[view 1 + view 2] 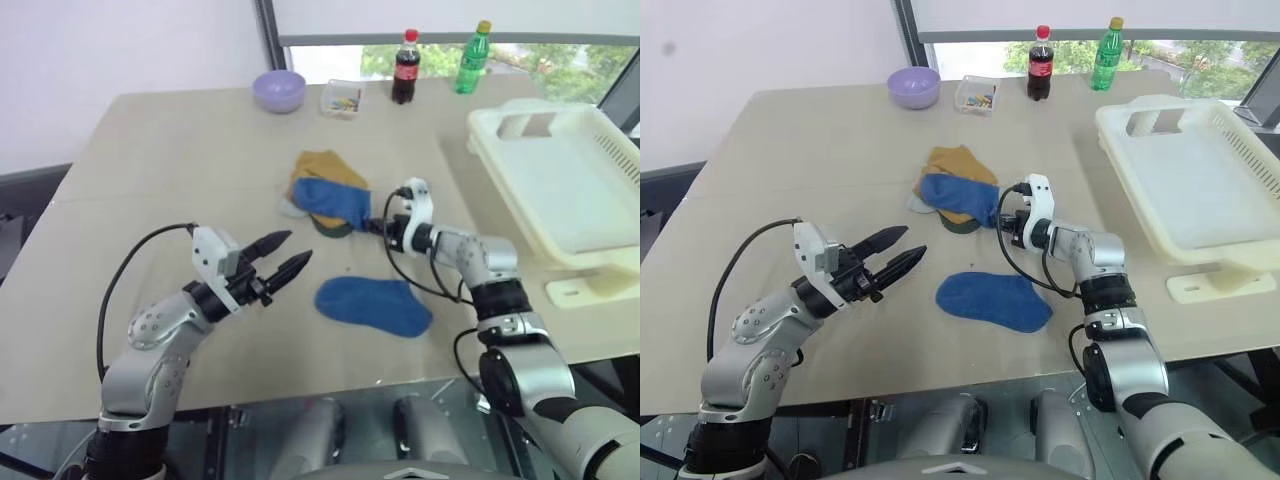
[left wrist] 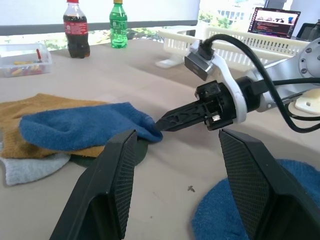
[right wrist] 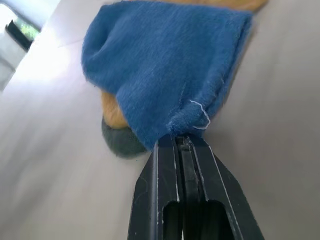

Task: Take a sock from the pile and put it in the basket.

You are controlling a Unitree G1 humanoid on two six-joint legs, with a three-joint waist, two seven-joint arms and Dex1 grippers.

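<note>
Right hand [image 2: 162, 123] pinching blue sock [image 2: 80, 129]

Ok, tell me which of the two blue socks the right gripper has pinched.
The soft blue sock on top of the pile, its edge clamped in the shut right gripper. The other blue sock lies flat alone on the table, nearer the robot, untouched.

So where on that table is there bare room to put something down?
Bare stretches: between the lilac bowl and the pile, and the table's left side. Crowded: the middle, around pile, loose blue sock and both grippers.
</note>
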